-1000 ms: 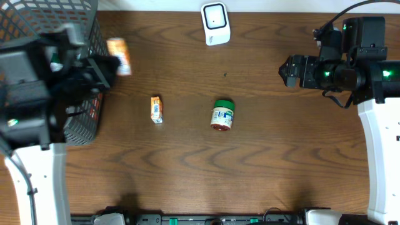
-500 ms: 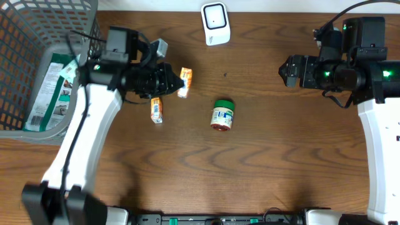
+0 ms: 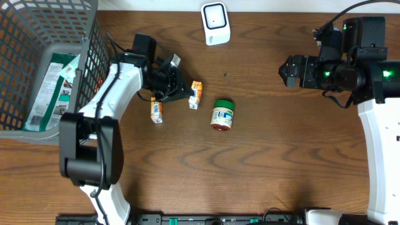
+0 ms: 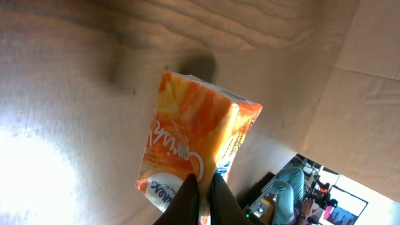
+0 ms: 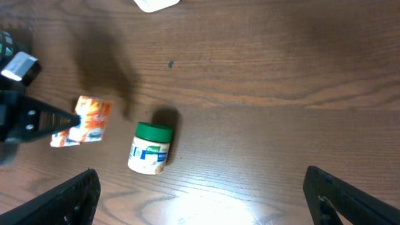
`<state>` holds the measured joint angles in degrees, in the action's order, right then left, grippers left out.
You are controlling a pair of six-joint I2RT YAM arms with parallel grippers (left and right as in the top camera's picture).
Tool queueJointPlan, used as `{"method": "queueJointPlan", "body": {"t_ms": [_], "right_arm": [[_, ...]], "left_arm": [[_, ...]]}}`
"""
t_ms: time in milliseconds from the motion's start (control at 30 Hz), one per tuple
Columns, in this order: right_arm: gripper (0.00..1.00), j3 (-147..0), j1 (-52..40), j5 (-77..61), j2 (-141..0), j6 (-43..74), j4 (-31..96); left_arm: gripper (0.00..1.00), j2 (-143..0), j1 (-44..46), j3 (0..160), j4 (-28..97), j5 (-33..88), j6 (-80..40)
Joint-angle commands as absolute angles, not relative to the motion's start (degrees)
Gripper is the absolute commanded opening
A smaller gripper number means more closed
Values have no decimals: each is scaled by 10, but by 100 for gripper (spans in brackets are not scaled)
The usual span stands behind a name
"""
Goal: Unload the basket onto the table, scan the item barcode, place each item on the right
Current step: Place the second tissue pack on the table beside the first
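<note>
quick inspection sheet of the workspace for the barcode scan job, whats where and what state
surface: brown wooden table, no spills seen
job's things: white scanner at the far edge; orange carton held above the table, barcode not visible
clutter: small orange box and green-lidded jar lying on the table; grey basket at the left holding a green packet
grippers: left tool shut on the orange carton; right tool open, holding nothing, apart from the items
cables: black cable arcing over the right arm
surroundings: person seated by monitors beyond the table
</note>
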<state>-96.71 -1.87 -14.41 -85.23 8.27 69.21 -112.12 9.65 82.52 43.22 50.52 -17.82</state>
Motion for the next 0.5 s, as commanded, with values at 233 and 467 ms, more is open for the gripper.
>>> {"method": "queueJointPlan", "body": {"t_ms": [233, 467], "right_arm": [[99, -978, -19, -149, -855, 74, 692], [99, -978, -19, -149, -855, 74, 692]], "left_arm": [[8, -1190, 101, 817, 393, 514, -177], [7, -1193, 87, 817, 371, 462, -202]]}}
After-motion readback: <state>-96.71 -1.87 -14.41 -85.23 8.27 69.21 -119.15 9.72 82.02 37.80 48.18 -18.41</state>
